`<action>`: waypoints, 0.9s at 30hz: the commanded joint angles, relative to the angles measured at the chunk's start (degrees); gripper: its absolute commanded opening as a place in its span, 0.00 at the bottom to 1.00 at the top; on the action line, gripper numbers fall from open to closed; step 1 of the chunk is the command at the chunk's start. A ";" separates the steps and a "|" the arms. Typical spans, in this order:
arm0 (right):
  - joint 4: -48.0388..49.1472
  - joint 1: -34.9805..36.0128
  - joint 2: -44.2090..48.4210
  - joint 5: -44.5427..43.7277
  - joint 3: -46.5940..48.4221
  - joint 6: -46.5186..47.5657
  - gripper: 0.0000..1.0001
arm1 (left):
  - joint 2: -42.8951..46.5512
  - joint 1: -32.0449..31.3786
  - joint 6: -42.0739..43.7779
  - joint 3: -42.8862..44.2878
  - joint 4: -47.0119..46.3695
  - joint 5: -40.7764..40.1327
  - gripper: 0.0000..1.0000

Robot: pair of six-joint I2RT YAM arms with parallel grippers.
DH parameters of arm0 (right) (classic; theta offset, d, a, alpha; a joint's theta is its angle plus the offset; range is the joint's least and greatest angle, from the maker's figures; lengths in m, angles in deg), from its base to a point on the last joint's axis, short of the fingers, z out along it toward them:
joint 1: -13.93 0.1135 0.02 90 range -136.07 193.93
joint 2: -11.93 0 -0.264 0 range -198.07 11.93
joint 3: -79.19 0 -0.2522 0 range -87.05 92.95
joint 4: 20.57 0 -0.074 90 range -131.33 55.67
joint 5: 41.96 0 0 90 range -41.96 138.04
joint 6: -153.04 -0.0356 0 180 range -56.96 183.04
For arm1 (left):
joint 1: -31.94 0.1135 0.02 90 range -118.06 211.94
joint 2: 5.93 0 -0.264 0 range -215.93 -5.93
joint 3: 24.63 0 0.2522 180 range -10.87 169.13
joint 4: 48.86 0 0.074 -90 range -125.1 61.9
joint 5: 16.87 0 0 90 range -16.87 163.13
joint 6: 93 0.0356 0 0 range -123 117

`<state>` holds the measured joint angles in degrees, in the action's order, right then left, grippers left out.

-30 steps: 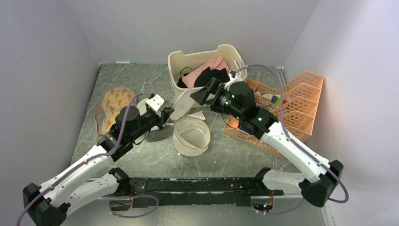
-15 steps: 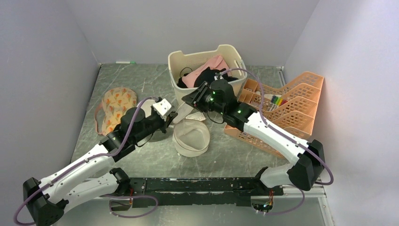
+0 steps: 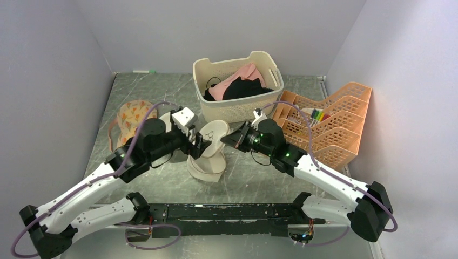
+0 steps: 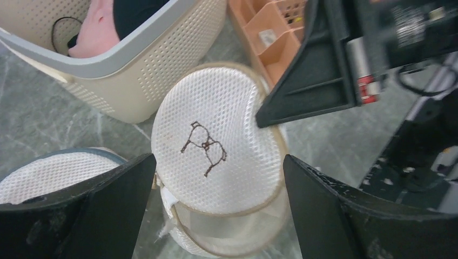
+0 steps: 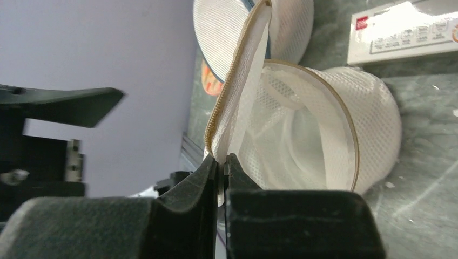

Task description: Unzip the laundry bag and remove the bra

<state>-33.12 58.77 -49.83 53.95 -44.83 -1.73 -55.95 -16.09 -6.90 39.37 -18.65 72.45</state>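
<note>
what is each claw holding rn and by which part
Right claw is shut on the laundry bag, pinching the beige zip-trimmed edge of its opened lid flap. Left claw is open, holding nothing.

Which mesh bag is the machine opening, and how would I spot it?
Find the cream basket of clothes at the back; the laundry bag sits right in front of it. Unlike the plain white mesh bag beside it, it has beige trim and a small dark squiggle on its raised flap.
</note>
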 commanded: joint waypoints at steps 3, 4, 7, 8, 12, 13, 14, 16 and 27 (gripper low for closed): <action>0.09 0.29 0.46 6.39 -2.67 10.64 0.00 | 6.45 0.07 -13.69 3.13 9.08 2.50 1.00; 0.56 0.23 -0.33 8.59 -2.94 11.69 0.00 | 6.84 0.08 -16.66 3.18 11.09 0.40 1.00; 2.81 0.33 -3.45 15.50 -3.20 14.64 0.00 | 6.74 0.07 -24.84 3.13 15.61 -6.47 0.99; 4.87 0.41 -4.47 18.13 -3.63 14.53 0.00 | 6.29 0.08 -26.84 3.07 16.55 -7.60 1.00; 16.03 1.08 -6.52 24.75 -8.08 11.29 0.00 | 4.23 0.10 -33.23 1.55 15.98 -7.77 0.99; 17.55 1.43 -7.43 25.40 -8.47 10.89 0.00 | 3.81 0.09 -34.00 0.70 15.04 -7.49 0.99; 18.37 1.82 -8.65 25.80 -8.62 10.95 0.00 | 3.52 0.13 -34.55 0.22 14.34 -7.63 0.99; 18.87 3.02 -11.32 25.75 -8.55 11.35 0.00 | 3.07 0.06 -35.70 -0.29 13.39 -8.62 0.99; 22.58 1.63 -26.11 20.58 -9.31 17.44 0.00 | 1.17 0.09 -37.14 -1.50 11.76 -6.33 0.99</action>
<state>-13.82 61.78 -71.25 75.35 -53.64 12.65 -54.83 -16.09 -42.44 38.82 -5.27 65.36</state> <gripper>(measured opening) 0.027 0.992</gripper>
